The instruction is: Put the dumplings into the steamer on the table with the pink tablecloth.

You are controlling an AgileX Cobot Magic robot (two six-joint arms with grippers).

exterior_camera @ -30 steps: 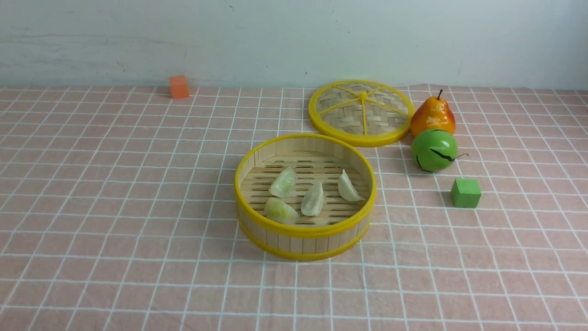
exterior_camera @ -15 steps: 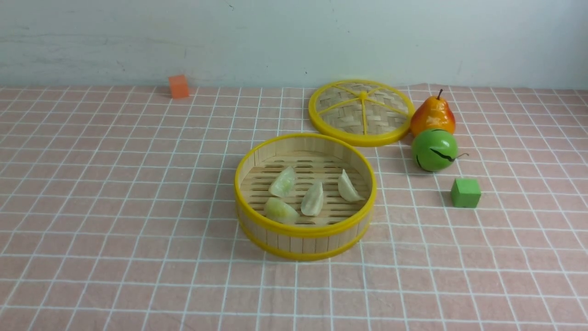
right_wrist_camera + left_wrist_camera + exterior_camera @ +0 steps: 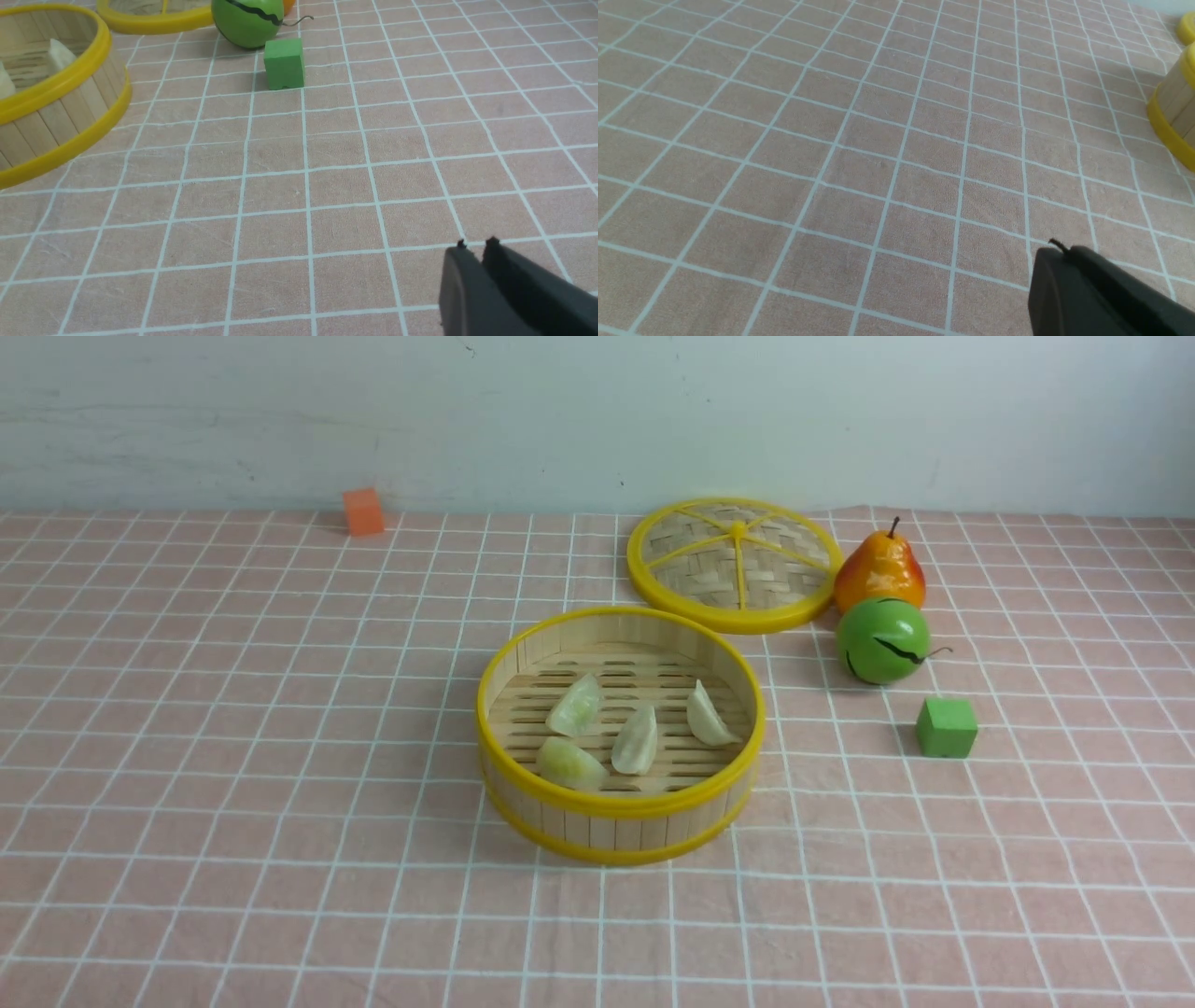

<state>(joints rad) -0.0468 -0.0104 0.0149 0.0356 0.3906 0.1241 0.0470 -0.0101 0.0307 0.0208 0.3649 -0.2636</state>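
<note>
Though walled by rim (image 3: 616,616), dumplings (image 3: 635,739) spaced.

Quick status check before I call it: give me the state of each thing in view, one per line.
steamer: uncovered, upright on the pink tablecloth.
dumplings: all four inside the steamer.
lid: off, lying flat behind the steamer.
pear: upright.
green fruit: resting on the cloth.
green cube: on the cloth, untouched.
orange cube: by the wall.
left gripper: shut, empty.
right gripper: slightly parted, empty.
</note>
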